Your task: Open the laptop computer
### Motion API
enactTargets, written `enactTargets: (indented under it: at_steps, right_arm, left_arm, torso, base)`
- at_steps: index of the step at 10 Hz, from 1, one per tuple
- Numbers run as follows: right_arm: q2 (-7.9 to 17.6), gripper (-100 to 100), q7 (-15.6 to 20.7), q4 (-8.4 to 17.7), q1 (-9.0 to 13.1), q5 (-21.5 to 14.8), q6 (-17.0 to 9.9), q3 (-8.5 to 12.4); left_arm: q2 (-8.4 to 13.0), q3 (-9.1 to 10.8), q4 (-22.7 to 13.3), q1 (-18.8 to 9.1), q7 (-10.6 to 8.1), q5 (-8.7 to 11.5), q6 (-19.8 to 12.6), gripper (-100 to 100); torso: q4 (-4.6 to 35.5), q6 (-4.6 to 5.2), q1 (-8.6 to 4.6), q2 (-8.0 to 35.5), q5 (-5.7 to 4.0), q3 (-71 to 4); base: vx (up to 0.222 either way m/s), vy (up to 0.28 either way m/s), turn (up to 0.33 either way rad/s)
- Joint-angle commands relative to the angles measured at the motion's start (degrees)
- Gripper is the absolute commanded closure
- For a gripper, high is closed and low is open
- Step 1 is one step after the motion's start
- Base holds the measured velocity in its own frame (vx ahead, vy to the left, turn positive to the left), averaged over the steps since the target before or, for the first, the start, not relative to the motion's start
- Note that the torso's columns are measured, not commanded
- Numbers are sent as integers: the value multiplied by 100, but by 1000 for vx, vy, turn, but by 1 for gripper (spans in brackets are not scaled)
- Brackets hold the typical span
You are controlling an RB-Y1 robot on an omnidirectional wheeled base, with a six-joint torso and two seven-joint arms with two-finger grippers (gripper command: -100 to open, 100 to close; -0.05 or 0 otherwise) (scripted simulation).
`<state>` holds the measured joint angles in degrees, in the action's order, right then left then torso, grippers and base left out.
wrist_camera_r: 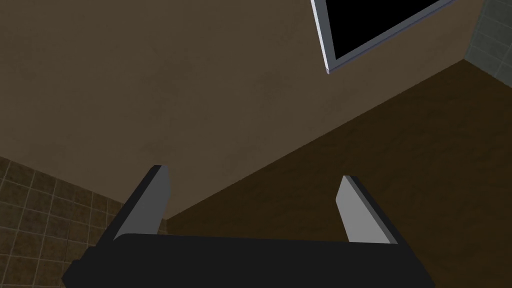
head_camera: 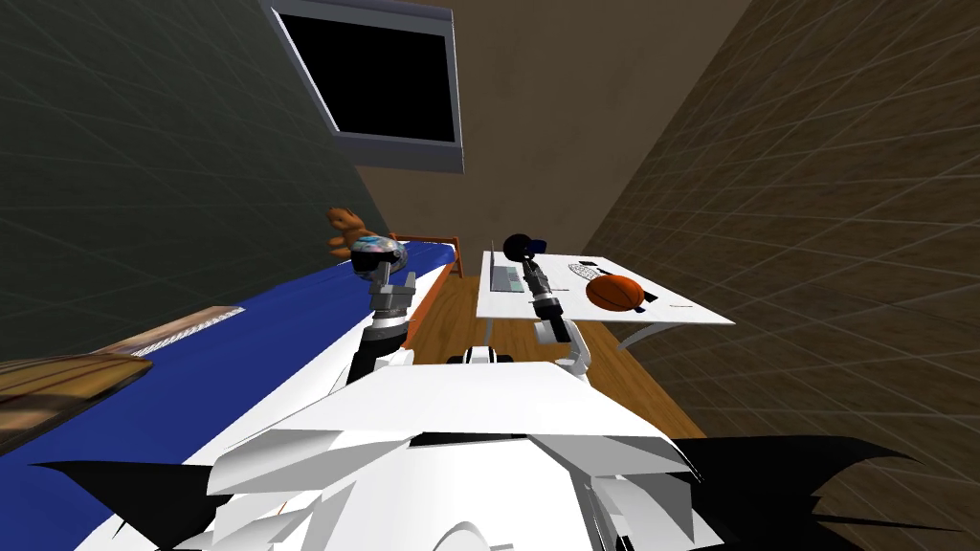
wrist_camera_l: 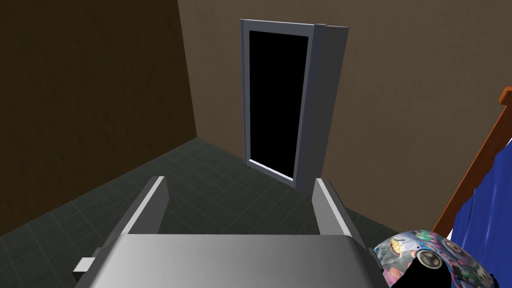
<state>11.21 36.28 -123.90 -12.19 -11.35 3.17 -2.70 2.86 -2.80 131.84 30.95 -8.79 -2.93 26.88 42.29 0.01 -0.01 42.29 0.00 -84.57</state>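
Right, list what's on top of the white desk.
The white desk carries a grey laptop, apparently open, an orange basketball and a pale mesh-patterned object. My right arm covers the surface beside the laptop; the basketball partly hides a small black item.

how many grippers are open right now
2. The left gripper hangs by the patterned helmet at the blue bed; the right gripper is over the white desk near the laptop.
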Motion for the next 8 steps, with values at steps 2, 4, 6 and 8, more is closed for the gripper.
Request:
enactTargets:
  at_steps: [2,4,6,8]
  right_arm:
    - [82,-100,542,194,311,-218,-398,-145]
    - [124,-100,806,305,470,-322,-586,-213]
    - [170,-100,1072,423,633,-426,-776,-281]
    - [219,-100,1330,547,797,-531,-968,-350]
  left_arm:
    - [0,0,0,0,0,0,0,0]
    - [0,0,0,0,0,0,0,0]
    - [0,0,0,0,0,0,0,0]
    - [0,0,0,0,0,0,0,0]
  torso:
    - [-1,0,3,-2,1,-1]
    - [0,0,0,0,0,0]
    - [0,0,0,1,0,1]
    - [-1,0,0,-1,0,-1]
  base:
    - [-7,35,14]
    - [-11,33,14]
    - [-10,34,17]
    - [-10,35,17]
